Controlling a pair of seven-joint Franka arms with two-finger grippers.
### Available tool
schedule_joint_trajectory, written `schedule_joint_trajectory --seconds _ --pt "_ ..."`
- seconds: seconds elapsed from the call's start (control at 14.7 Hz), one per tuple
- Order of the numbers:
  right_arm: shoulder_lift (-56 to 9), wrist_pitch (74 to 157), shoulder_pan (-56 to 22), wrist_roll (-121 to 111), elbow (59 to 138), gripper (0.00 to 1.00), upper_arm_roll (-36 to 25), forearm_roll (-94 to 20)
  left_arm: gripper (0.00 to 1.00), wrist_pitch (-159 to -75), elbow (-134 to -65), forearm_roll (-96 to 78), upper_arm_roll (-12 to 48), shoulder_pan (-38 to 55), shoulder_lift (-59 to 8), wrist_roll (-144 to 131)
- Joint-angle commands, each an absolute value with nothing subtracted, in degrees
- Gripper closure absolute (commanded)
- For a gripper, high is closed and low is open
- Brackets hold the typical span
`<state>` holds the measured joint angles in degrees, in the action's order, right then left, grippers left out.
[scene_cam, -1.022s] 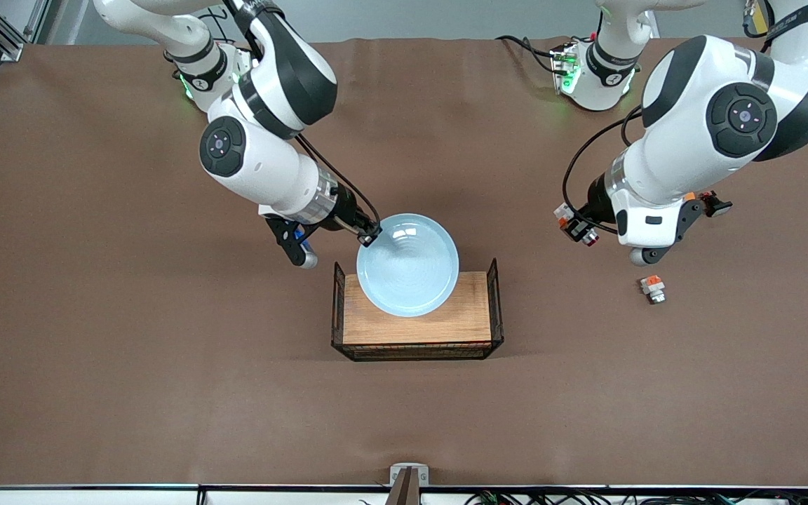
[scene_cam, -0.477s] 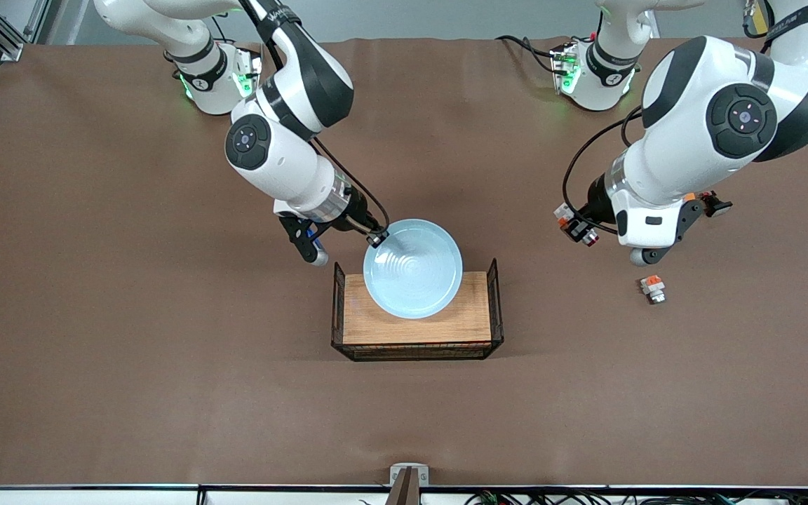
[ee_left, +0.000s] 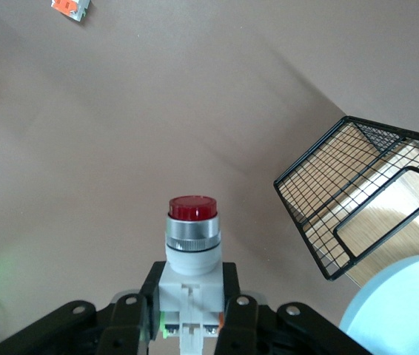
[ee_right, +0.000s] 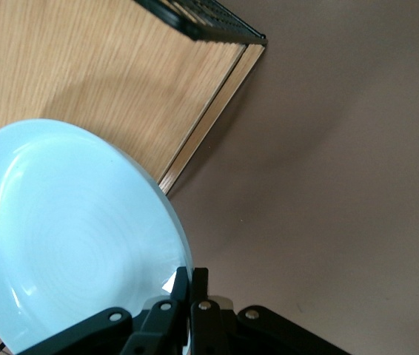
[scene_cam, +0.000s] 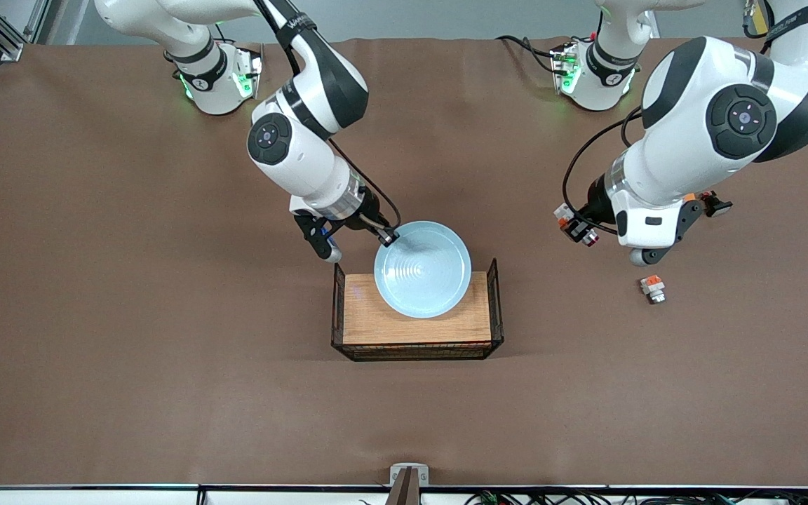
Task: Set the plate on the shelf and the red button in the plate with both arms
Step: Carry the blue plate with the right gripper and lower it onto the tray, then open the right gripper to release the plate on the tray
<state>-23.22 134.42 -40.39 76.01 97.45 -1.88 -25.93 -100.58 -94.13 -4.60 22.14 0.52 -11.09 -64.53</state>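
Two grippers, both loaded: the right gripper (scene_cam: 388,238) pinches the rim of the plate (scene_cam: 423,270) and holds it in the air over the wooden board (scene_cam: 383,324), at the board's edge toward the robots' bases, while the left gripper (scene_cam: 578,229) hangs over bare table toward the left arm's end from the board, clamped on the red button (scene_cam: 575,228). The right wrist view shows the fingers (ee_right: 182,290) closed tight on the plate rim with the board's grain underneath; the front view alone shows the board's mesh end walls (scene_cam: 494,298) together. The left wrist view shows the button's red cap (ee_left: 192,208) pointing away from the fingers (ee_left: 232,309), a detail tiny in the front view, where an orange-and-white piece (scene_cam: 652,288) lies on the table near that gripper.
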Motion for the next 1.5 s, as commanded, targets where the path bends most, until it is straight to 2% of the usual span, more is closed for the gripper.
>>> schedule_joint_trajectory --seconds 0.0,0.48,0.95,1.43 --pt "-23.6 136.1 -41.7 77.3 98.0 1.0 -2.5 -25.2 0.73 -100.5 -93.3 -5.7 22.2 0.4 -11.5 -65.1" --pt "-26.3 142.9 -42.5 77.3 98.1 1.0 -2.5 -25.1 0.73 -100.6 -93.2 -5.7 22.2 0.4 -11.6 -65.1" --pt "-27.3 142.8 -42.5 76.8 98.8 0.99 -2.6 -22.2 0.73 -101.0 -93.3 -5.7 22.2 0.4 -11.6 -65.1" --pt "-27.9 142.6 -42.5 77.2 98.8 0.87 -2.7 -22.1 0.73 -101.3 -93.3 -5.7 22.2 0.4 -11.6 -65.1"
